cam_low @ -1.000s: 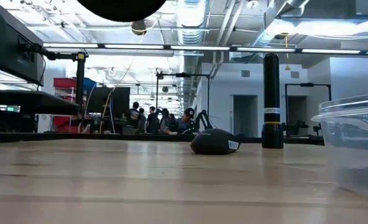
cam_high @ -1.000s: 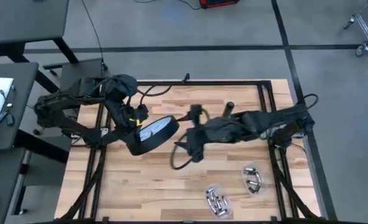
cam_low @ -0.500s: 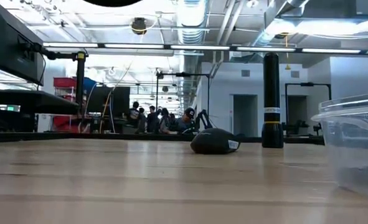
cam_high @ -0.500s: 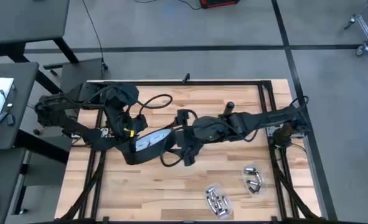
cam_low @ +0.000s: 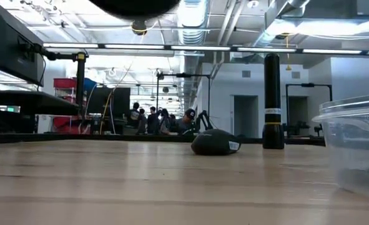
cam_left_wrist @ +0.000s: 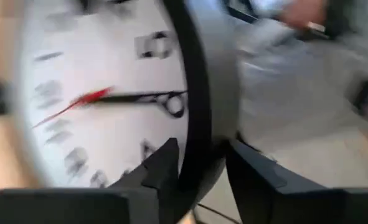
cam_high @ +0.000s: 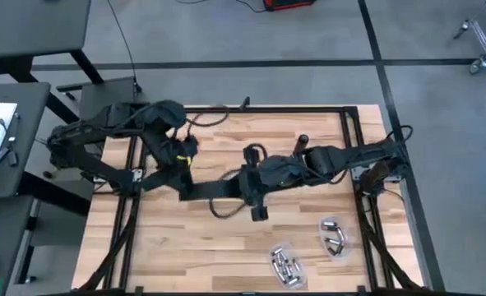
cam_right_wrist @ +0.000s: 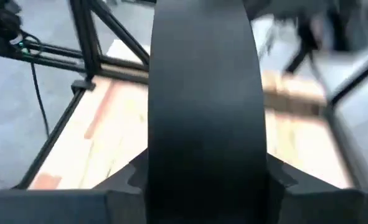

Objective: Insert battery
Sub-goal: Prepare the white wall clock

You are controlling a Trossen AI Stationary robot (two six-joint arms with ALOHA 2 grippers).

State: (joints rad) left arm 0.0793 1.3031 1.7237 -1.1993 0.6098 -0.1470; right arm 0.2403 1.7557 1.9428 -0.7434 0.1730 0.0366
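- The left claw (cam_left_wrist: 199, 171) is clenched on the rim of a wall clock (cam_left_wrist: 109, 99); in the left wrist view one finger sits on the white face side and the other behind the black rim.
- The right claw (cam_right_wrist: 202, 174) also grips the clock: the right wrist view shows the black rim (cam_right_wrist: 202, 93) edge-on, running between its fingers.
- In the high view the clock (cam_high: 218, 187) is held above the desk (cam_high: 226, 247) near its middle, turned edge-on to the camera so it reads as a thin dark bar between the two claws.
- Towards the desk's front edge from the clock lie batteries in a clear plastic tub, with a second small tub of batteries (cam_high: 333, 237) beside it, well apart from the clock.
- My judgement: the step in hand is turning the clock over to expose its back. Next, one claw must let go and fetch a battery while the other keeps the clock steady.
- The battery compartment is not visible in any view. The left wrist view is blurred, and the low view shows only a dark shape (cam_low: 134, 6) cut off at the top.
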